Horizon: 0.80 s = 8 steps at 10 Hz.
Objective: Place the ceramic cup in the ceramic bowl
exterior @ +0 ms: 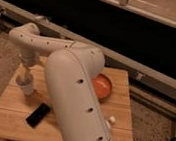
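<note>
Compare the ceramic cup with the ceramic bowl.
The ceramic cup is white; the ceramic bowl is orange-red. The cup is narrow, the bowl wider and shallower. The cup sits under the pincer at left; the bowl lies right, partly behind the arm. Both are on the wooden table.

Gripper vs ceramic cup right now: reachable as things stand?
Probably yes. The gripper hangs right at the top of the ceramic cup on the left of the wooden table, with nothing between them. The black object lies nearer the front, clear of the cup.
</note>
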Each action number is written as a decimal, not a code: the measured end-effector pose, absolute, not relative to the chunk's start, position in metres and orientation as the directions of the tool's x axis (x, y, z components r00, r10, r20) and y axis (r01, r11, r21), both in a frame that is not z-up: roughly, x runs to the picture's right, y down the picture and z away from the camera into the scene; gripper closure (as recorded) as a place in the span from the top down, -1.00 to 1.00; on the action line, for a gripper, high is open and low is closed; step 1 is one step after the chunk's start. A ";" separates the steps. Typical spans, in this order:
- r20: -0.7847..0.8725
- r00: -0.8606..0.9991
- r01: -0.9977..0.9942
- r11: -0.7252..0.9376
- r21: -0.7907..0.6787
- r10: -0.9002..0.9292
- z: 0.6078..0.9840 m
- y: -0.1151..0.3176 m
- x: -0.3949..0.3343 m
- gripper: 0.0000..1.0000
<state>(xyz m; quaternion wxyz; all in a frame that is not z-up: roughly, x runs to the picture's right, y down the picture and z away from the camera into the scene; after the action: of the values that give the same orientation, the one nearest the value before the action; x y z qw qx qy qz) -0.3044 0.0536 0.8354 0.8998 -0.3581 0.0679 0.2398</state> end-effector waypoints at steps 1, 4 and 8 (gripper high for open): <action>-0.305 0.879 -0.476 0.624 -0.620 0.367 0.839 0.059 -0.304 0.60; -0.313 0.890 -0.456 0.612 -0.646 0.332 0.845 0.068 -0.310 0.20; -0.350 0.876 -0.482 0.576 -0.661 0.331 0.841 0.054 -0.304 -0.59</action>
<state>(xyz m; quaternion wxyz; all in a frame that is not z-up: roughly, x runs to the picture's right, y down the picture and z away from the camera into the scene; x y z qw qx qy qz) -0.3041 0.0544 0.8412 0.8826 -0.3990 0.0941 0.2303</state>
